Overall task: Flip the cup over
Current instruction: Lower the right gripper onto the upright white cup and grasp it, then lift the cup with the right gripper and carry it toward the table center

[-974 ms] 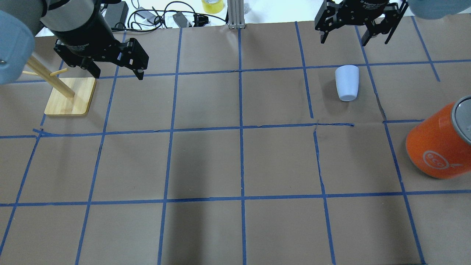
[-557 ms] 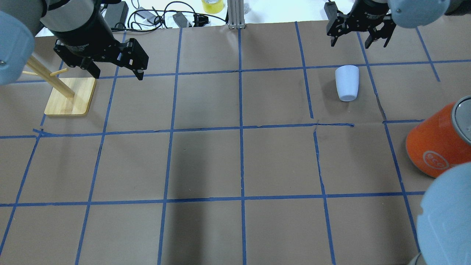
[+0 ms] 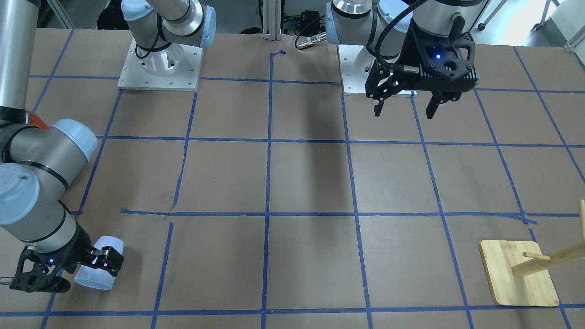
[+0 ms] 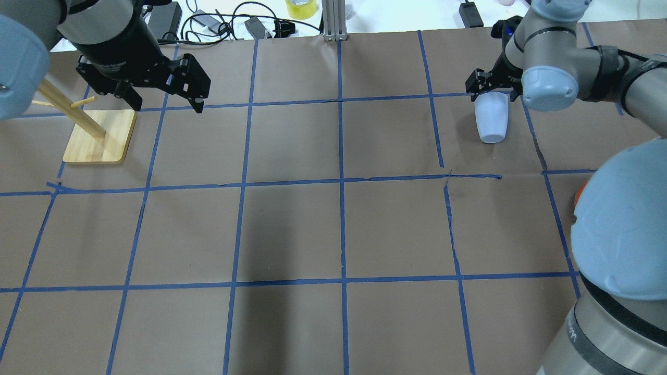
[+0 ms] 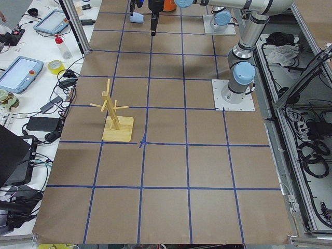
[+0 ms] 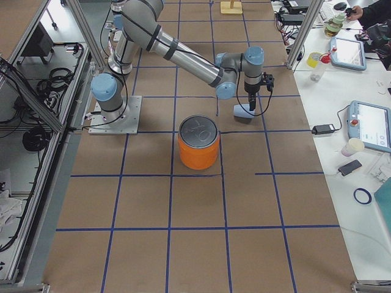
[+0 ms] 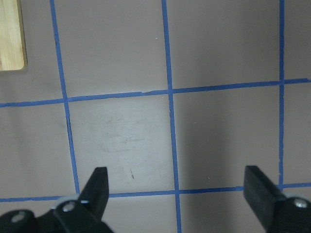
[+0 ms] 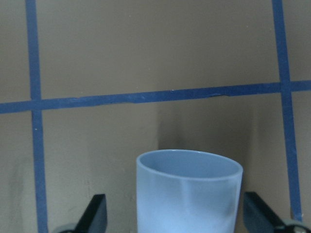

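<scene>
R gripper, jaws agape, lowers over the tipped cup at its wide end, prob. to pinch & upend it; L gripper idles, jaws apart.

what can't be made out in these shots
- orange can: overhead view, nearly all behind the right arm's elbow.
- cup: right wrist view, lower part cut off by the bottom edge; exterior left view, too small for detail.
- wooden stand: front-facing view, top cut off by the right edge.

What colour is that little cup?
The cup is plain pale blue-white, clearest in the right wrist view.
</scene>
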Robot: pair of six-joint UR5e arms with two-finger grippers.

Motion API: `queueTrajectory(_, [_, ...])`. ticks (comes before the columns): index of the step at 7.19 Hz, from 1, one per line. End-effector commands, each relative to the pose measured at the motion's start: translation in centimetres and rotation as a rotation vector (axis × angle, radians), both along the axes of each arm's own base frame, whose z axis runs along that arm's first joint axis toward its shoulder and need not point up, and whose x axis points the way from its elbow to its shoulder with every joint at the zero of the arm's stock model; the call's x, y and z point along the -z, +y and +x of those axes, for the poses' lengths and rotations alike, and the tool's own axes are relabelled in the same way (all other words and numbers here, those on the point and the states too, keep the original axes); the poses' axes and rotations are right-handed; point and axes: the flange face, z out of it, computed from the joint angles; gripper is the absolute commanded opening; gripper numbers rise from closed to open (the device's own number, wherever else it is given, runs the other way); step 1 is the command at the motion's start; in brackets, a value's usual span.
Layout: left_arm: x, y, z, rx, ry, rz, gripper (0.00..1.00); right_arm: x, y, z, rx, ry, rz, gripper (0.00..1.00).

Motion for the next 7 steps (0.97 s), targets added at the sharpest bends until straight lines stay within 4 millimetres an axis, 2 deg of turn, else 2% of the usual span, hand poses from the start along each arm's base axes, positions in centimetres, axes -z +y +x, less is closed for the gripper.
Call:
queueTrajectory(1, [0.0, 0.0, 0.0, -0.001, 0.001, 0.000, 1.00, 3.3, 0.0, -0.5, 0.008, 0.034, 0.041, 1.00])
queueTrajectory(2, [0.0, 0.0, 0.0, -0.001, 0.001, 0.000, 1.00, 3.8, 0.1, -0.5, 0.012, 0.033, 0.050, 1.00])
queueTrajectory(3, [0.0, 0.0, 0.0, -0.001, -0.001, 0.000, 1.00, 3.8, 0.1, -0.5, 0.016, 0.029, 0.050, 0.96])
queueTrajectory(4, [0.0, 0.0, 0.0, -0.001, 0.001, 0.000, 1.00, 3.4, -0.1, -0.5, 0.019, 0.024, 0.041, 0.66])
queueTrajectory(6, [0.0, 0.0, 0.0, -0.001, 0.001, 0.000, 1.00, 1.3, -0.3, -0.2, -0.002, 0.013, 0.003, 0.63])
queueTrajectory(7, [0.0, 0.0, 0.0, 0.001, -0.001, 0.000, 1.00, -1.0, 0.1, 0.8, -0.084, -0.036, -0.033, 0.64])
